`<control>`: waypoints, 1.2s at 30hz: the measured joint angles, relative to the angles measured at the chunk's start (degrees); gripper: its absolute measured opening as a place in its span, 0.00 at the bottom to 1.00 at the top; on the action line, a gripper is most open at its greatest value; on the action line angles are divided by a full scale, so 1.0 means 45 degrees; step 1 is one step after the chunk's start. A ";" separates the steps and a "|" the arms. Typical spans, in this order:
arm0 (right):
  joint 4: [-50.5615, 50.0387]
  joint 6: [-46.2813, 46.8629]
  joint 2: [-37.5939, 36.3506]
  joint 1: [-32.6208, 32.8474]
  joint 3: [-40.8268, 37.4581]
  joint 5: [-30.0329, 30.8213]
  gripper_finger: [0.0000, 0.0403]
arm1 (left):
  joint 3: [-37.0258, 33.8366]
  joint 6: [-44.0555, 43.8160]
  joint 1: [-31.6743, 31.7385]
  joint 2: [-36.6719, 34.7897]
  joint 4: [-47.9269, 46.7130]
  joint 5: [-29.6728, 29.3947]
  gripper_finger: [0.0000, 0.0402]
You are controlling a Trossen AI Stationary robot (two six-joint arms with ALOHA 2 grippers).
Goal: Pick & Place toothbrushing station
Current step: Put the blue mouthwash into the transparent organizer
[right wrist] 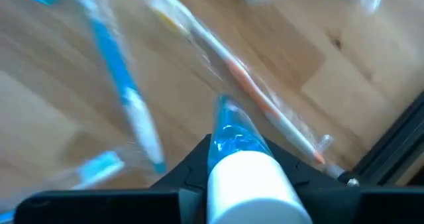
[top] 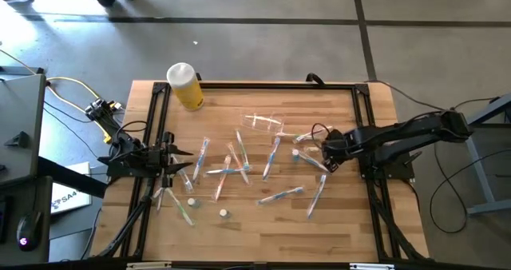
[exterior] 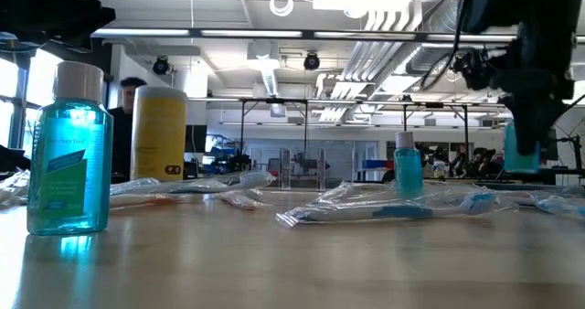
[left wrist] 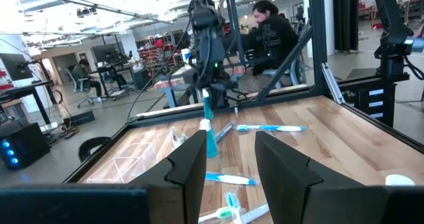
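Note:
Slim pastel toothbrushes [top: 271, 154] in clear wrappers lie scattered flat across the wooden table. The clear holder cup [top: 263, 123] rests on the table toward the far side. My right gripper [top: 327, 152] hangs over the table's right half, shut on a small blue bottle with a white cap [right wrist: 252, 184]. The low view shows that bottle [exterior: 521, 149] under the fingers. A second such bottle [top: 296, 152] stands upright on its base just left of it. My left gripper [left wrist: 228, 161] waits open at the left edge, nothing between its fingers. My right gripper pinches the small bottle between its two fingers at its upper end, on the white cap [right wrist: 228, 151]. The fingers come from above, pointing steeply down. The blue body [right wrist: 232, 131] hangs below them, cap up, lifted clear of the table.
A yellow cylinder with a white cap [top: 185, 86] stands at the far left corner. Two more small bottles [top: 192, 200] [top: 224, 212] stand near the front left. Black frame rails [top: 255, 85] edge the table. A person [left wrist: 271, 25] sits beyond it.

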 joint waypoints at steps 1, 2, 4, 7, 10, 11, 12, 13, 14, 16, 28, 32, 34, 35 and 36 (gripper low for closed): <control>-0.0172 -0.0202 0.0000 0.0000 0.0388 0.0174 0.18 | 0.0002 0.0000 -0.0003 0.0000 0.0000 0.0000 0.32; -0.0290 -0.0439 0.0000 0.0000 0.0788 0.0385 0.17 | 0.0000 0.0000 -0.0002 0.0000 -0.0002 0.0000 0.32; -0.0329 -0.0954 0.0000 -0.0005 0.1578 0.0705 0.17 | 0.0000 0.0000 0.0000 0.0000 0.0000 0.0000 0.32; -0.0324 -0.1749 0.0000 0.0000 0.2826 0.1213 0.17 | 0.0000 0.0000 0.0000 0.0000 0.0000 0.0000 0.32; -0.0174 -0.2716 0.0000 0.0000 0.3939 0.1786 0.17 | 0.0000 0.0000 -0.0001 0.0000 0.0000 0.0000 0.32; -0.0027 -0.3070 0.0053 -0.0015 0.4270 0.1933 0.17 | 0.0000 0.0000 0.0000 0.0000 0.0000 0.0000 0.32; 0.0156 -0.3436 0.0140 -0.0067 0.4573 0.2035 0.17 | 0.0000 0.0000 0.0000 0.0000 0.0000 0.0000 0.32; 0.0341 -0.3809 0.0210 -0.0161 0.4859 0.2071 0.17 | 0.0000 0.0000 -0.0001 0.0000 -0.0001 0.0000 0.32; 0.0491 -0.4163 0.0278 -0.0289 0.5122 0.2066 0.17 | 0.0000 0.0000 0.0000 0.0000 -0.0002 0.0000 0.32; 0.0691 -0.4966 0.0615 -0.0602 0.5676 0.2065 0.17 | 0.0000 0.0005 0.0000 0.0000 0.0000 -0.0003 0.32; 0.3023 -0.9975 0.4342 -0.3412 0.8479 -0.0049 0.17 | 0.0000 0.0097 -0.0005 0.0005 -0.0027 -0.0068 0.32; 0.3236 -1.1033 0.5901 -0.4009 0.9689 -0.0603 0.18 | 0.0000 0.0097 -0.0004 0.0005 -0.0250 -0.0068 0.32; 0.3270 -1.1506 0.6682 -0.4209 1.0315 -0.0657 0.18 | 0.0000 0.0097 -0.0001 0.0005 -0.0303 -0.0068 0.32; 0.3268 -1.1725 0.7040 -0.4274 1.0594 -0.0661 0.17 | 0.0000 0.0097 -0.0001 0.0005 -0.0301 -0.0068 0.32; 0.3325 -1.1923 0.7390 -0.4341 1.0850 -0.0660 0.17 | 0.0000 0.0097 -0.0002 0.0005 -0.0301 -0.0068 0.32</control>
